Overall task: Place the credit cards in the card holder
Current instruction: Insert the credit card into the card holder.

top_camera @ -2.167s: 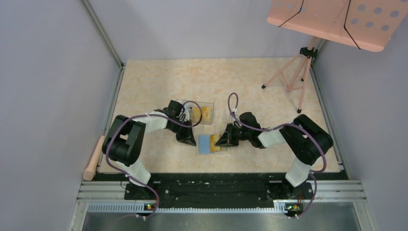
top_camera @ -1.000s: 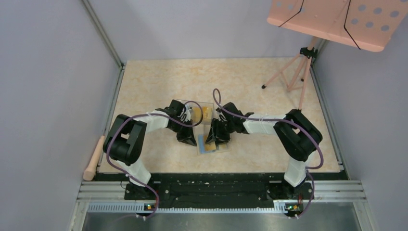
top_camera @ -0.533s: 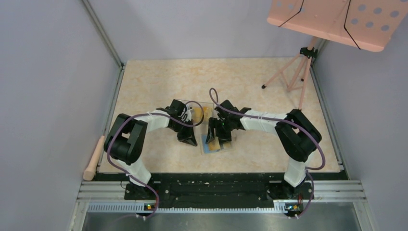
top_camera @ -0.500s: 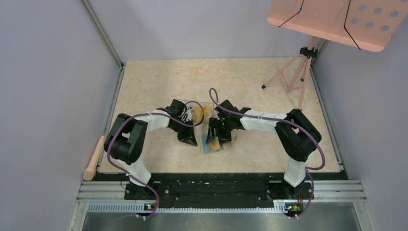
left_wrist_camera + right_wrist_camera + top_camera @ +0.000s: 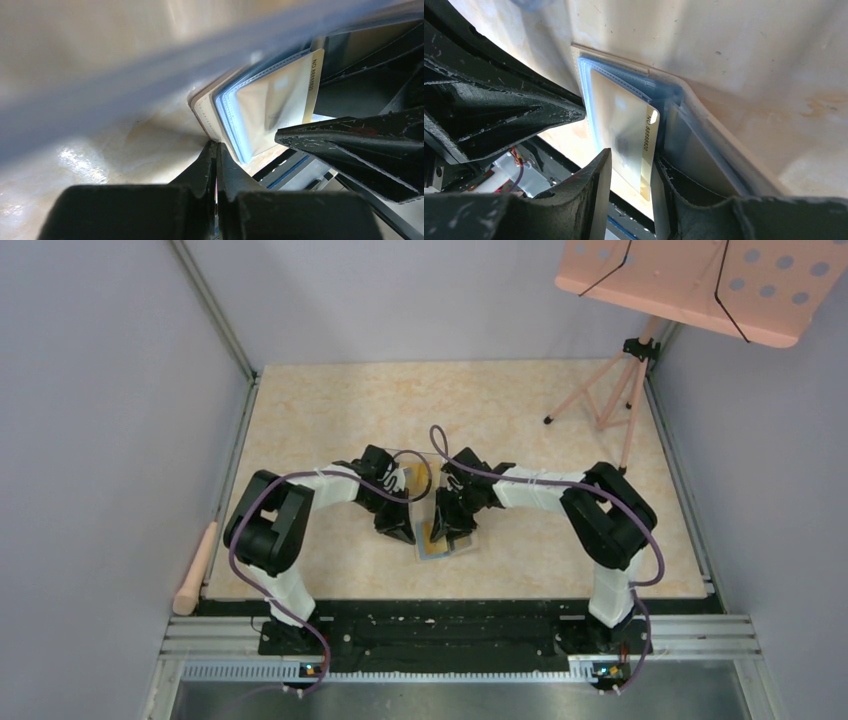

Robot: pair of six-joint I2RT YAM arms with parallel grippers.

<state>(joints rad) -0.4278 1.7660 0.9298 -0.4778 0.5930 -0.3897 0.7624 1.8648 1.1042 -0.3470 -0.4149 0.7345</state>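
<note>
right gripper (image 5: 633,162) slightly nearer, its credit card (image 5: 619,115) partly inside card holder (image 5: 694,150)

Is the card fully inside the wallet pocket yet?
No, on the right wrist camera the card sticks out of the wallet pocket, its numbered end between the fingers of the right pincer.

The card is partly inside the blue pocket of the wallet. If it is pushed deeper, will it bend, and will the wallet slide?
The card looks flat and straight, so probably stiff; its glossy face may slip. The wallet looks thin, so it could slide, though the shut left pincer seems to pin its edge.
</note>
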